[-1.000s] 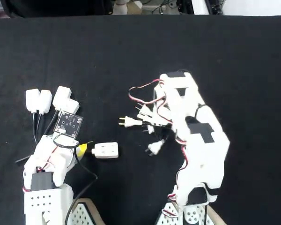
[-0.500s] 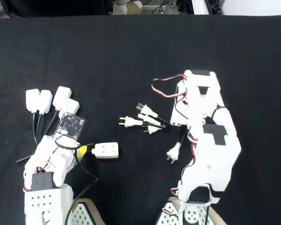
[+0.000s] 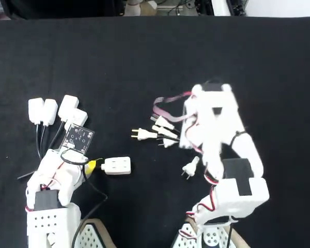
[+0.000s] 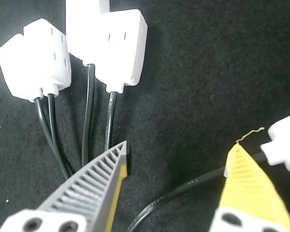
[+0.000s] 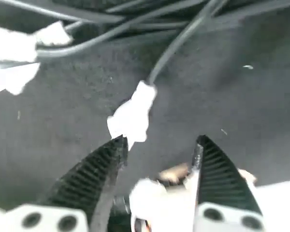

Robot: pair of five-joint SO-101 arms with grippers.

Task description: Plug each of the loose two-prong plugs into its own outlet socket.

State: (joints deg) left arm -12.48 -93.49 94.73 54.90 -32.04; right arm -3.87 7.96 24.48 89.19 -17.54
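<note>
Hand status: right hand is gaping wide, gripping nothing, with one loose plug lying on the table just ahead between its fingers, probably lining up a grasp | left hand is sitting open and empty beside a single outlet socket, seemingly ready to steady it | four more sockets are lying beyond.

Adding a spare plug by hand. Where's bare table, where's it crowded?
Bare: the whole far strip of the table beyond the four outlet sockets and right arm, plus the right edge. Crowded: plug cluster at centre, near-left around the left arm.
</note>
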